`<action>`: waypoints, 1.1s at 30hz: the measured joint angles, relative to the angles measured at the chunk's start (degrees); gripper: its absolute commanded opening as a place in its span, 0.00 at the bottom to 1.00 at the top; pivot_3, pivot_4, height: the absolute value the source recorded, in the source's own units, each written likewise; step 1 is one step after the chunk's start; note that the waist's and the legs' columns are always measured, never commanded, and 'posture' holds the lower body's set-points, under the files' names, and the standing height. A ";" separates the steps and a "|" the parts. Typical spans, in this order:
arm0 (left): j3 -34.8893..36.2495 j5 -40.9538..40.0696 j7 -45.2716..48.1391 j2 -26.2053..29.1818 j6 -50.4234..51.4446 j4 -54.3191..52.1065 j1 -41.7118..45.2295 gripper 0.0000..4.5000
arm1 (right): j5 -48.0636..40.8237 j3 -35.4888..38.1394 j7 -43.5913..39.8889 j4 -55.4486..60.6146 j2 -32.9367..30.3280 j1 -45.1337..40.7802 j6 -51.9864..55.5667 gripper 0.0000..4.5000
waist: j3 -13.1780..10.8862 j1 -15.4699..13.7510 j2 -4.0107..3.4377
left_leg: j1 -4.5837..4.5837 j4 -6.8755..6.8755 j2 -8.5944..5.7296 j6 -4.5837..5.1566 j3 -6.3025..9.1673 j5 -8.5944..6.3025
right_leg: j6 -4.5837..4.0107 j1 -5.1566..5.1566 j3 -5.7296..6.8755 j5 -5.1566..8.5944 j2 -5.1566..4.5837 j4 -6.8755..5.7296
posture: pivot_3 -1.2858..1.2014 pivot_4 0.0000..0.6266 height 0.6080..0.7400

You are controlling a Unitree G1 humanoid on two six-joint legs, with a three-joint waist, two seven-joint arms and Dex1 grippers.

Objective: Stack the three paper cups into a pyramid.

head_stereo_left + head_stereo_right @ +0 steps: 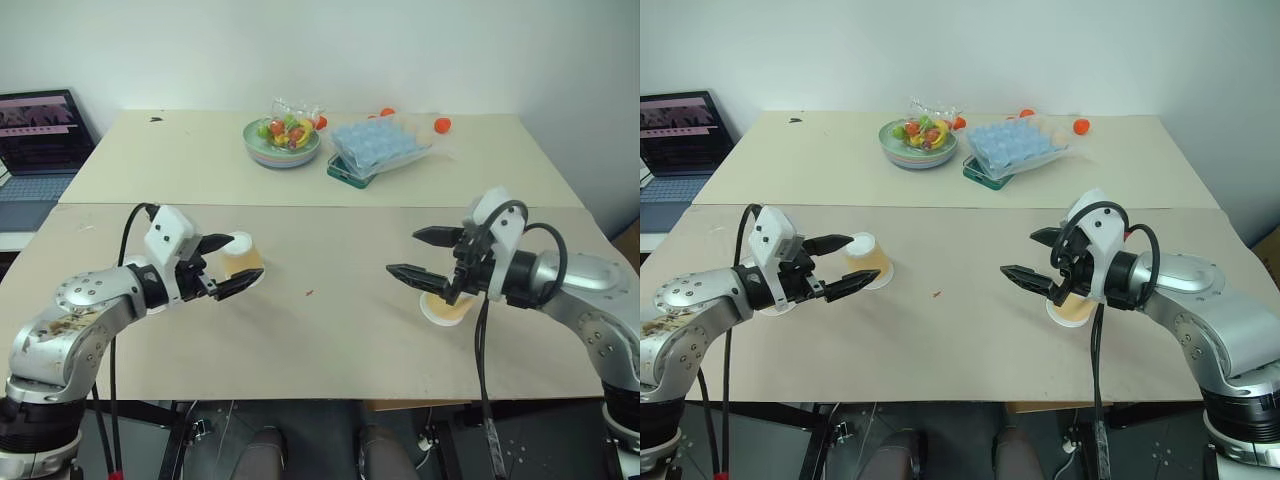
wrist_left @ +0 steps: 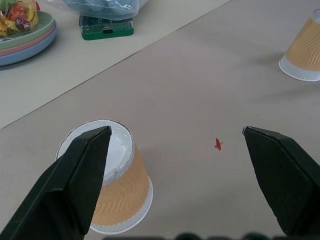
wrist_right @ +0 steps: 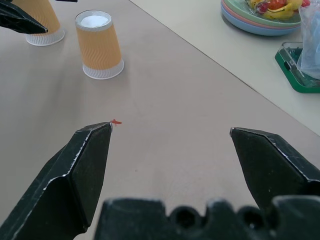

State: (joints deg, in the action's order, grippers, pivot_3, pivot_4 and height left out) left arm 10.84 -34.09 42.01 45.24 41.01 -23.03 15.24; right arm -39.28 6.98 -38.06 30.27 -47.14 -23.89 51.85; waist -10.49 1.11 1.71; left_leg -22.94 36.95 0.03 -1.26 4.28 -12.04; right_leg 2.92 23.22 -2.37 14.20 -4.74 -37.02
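Both grippers gape wide, holding nothing. One cup [image 1: 244,260] stands beyond the left gripper's [image 1: 226,264] fingertips. Another cup [image 1: 446,306] sits below the right gripper [image 1: 410,253].

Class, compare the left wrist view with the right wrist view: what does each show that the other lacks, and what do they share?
Left wrist view: the right-side cup, upturned. Right wrist view: the open right gripper and two left-side cups, upturned and standing apart, where the left wrist view has one. Shared: the open left gripper, red speck, fruit bowl, green-based tray, table.
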 measured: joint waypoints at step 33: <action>0.28 7.20 -32.04 -20.17 2.42 -8.84 -7.99 1.00 | 0.65 -1.45 2.65 -1.30 1.63 -3.37 1.08 0.99 | 0.00 -0.31 0.03 | 0.02 0.03 -0.01 -0.01 0.00 0.00 | -0.02 -0.03 -0.01 -0.02 0.00 -0.02 | 0.52 0.24 1.00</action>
State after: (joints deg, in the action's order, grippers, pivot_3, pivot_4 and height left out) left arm 11.11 -26.89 9.97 25.07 43.44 -31.87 7.26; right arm -38.63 5.53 -35.41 28.97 -45.51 -27.26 52.93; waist -10.49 0.81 1.74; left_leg -22.92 36.98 0.02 -1.26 4.28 -12.04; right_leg 2.90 23.18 -2.38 14.17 -4.74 -37.03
